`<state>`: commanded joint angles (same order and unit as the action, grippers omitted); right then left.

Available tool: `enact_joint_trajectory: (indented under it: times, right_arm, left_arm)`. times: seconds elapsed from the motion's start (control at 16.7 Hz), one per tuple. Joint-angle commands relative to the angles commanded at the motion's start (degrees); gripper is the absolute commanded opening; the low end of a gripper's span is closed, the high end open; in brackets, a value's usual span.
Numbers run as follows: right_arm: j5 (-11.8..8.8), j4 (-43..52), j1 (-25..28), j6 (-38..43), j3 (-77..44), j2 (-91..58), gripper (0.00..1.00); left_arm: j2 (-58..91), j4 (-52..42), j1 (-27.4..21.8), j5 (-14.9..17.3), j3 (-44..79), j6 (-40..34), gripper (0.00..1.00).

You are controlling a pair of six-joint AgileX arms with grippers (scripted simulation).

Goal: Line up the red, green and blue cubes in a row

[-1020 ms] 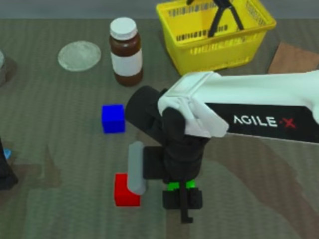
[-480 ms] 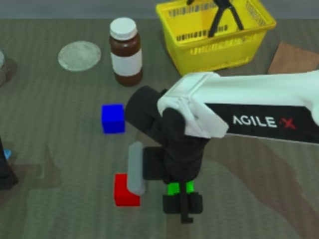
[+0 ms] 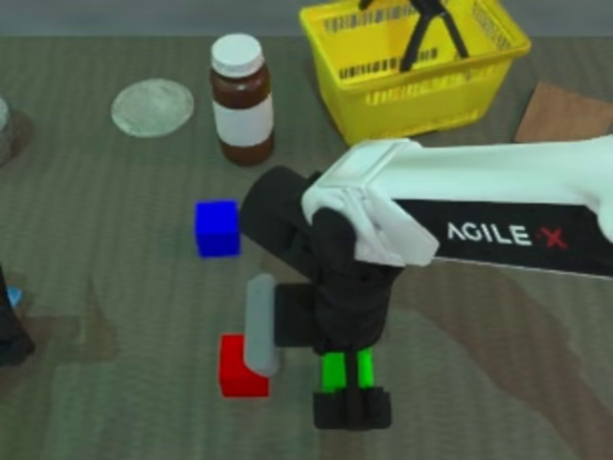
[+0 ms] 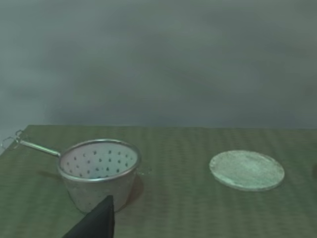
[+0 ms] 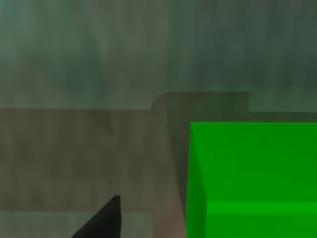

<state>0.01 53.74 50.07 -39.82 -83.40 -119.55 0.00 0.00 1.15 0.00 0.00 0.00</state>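
The green cube (image 3: pixel 345 369) rests on the table near the front, mostly under my right gripper (image 3: pixel 351 406), level with the red cube (image 3: pixel 239 369) to its left. In the right wrist view the green cube (image 5: pixel 252 178) fills one side and one dark fingertip (image 5: pixel 106 220) stands apart from it, so the gripper is open. The blue cube (image 3: pixel 217 228) sits alone farther back on the left. My left gripper (image 3: pixel 8 335) is parked at the left edge; its fingertip (image 4: pixel 101 220) shows with nothing held.
A brown jar (image 3: pixel 241 101) with a white cap, a round grey disc (image 3: pixel 152 106) and a yellow basket (image 3: pixel 414 67) stand along the back. A brown mat (image 3: pixel 565 113) lies at the back right. A metal colander (image 4: pixel 98 171) sits at the far left.
More of the green cube now shows behind the right gripper's fingers. The fingers look wider apart and the thin black piece at their front no longer sticks out.
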Motion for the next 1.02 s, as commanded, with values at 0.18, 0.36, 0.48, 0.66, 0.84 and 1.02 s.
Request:
enact_joint_trajectory:
  times: [0.18,0.36,0.48,0.66,0.84,1.02]
  right_arm:
    - [0.0,0.2,0.0,0.0,-0.2,0.1,1.0]
    - [0.0,4.4,0.1,-0.1,-3.5,1.1,1.0]
    - [0.0,9.4,0.2,-0.1,-6.5,2.3,1.0]
    - [0.0,14.1,0.4,-0.2,-10.0,3.9,1.0]
    - [0.0,14.4,0.4,-0.2,-10.3,4.2,1.0]
    - [-0.1,13.9,-0.1,0.0,-9.8,4.5,1.0]
  left_arm:
    - [0.0,0.0,0.0,0.0,0.0,0.0,1.0]
    - [0.0,0.0,0.0,0.0,0.0,0.0,1.0]
    - [0.0,0.0,0.0,0.0,0.0,0.0,1.0]
    - [0.0,0.0,0.0,0.0,0.0,0.0,1.0]
    - [0.0,0.0,0.0,0.0,0.0,0.0,1.0]
    - [0.6,-0.4,-0.2,0.0,0.6,-0.2,1.0]
